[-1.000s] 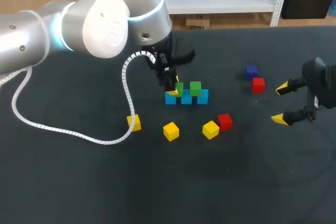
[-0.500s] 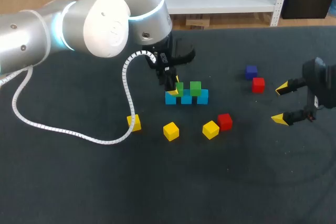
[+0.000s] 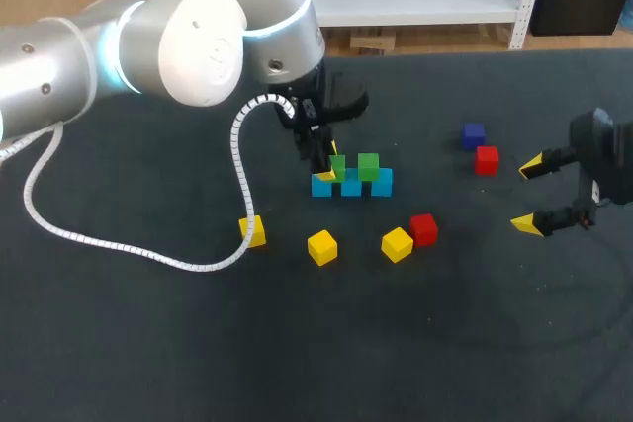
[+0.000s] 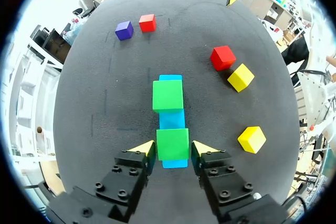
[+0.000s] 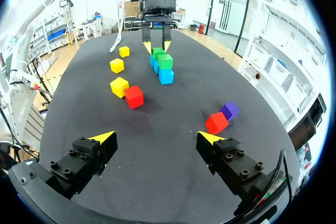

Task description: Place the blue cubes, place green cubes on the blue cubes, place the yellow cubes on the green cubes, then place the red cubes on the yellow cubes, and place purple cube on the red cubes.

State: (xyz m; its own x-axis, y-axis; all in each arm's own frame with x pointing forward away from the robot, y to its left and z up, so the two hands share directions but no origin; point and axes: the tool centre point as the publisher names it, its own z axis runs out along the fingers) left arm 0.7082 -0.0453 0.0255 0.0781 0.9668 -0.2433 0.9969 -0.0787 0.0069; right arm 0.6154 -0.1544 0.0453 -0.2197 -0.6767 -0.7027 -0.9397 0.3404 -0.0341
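The left gripper point(image 4: 173, 149) straddles the near green cube point(image 4: 172, 141), which sits on the near end of the blue row point(image 4: 172, 119). Whether it clamps the cube or stands just free, I cannot tell. The row's long axis runs straight away from that gripper, with the far green cube point(image 4: 168, 95) further along it, both cubes square to the row. A yellow cube point(image 4: 251, 139) lies just off to the side, so the left arm looks the nearer for it. The right gripper point(image 5: 156, 139) hangs wide open, well apart, near a red cube point(image 3: 486, 159) and the purple cube point(image 3: 474, 133).
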